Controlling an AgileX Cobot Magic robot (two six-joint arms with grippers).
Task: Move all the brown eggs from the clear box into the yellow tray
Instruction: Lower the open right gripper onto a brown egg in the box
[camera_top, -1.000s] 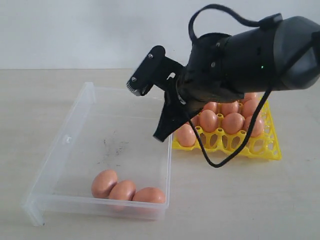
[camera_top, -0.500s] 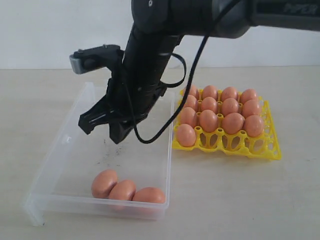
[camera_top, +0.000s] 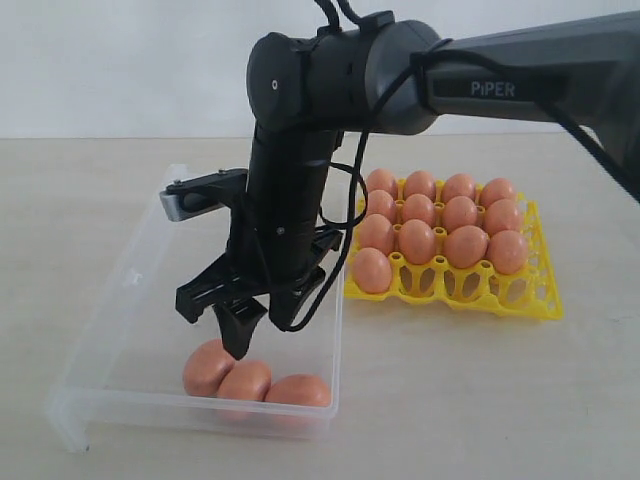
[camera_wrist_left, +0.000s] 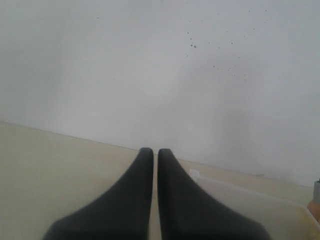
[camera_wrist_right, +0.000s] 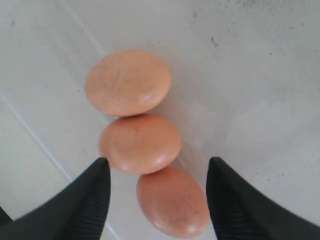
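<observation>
Bright even light, soft faint shadows, left tool (camera_wrist_left: 155, 152) blurred — perhaps too close

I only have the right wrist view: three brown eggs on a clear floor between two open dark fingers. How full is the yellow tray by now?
Observer: The yellow tray holds thirteen brown eggs. Three cups along its near edge are empty.
Operator: Where in the clear box do my three eggs lie?
Observer: The three eggs lie in a row, touching, against the near wall of the clear box, in its right half. No other eggs are in it.
Operator: And the left tool?
Observer: The left tool is shut and empty. It points at a white wall, with only a corner of the box in its view.
</observation>
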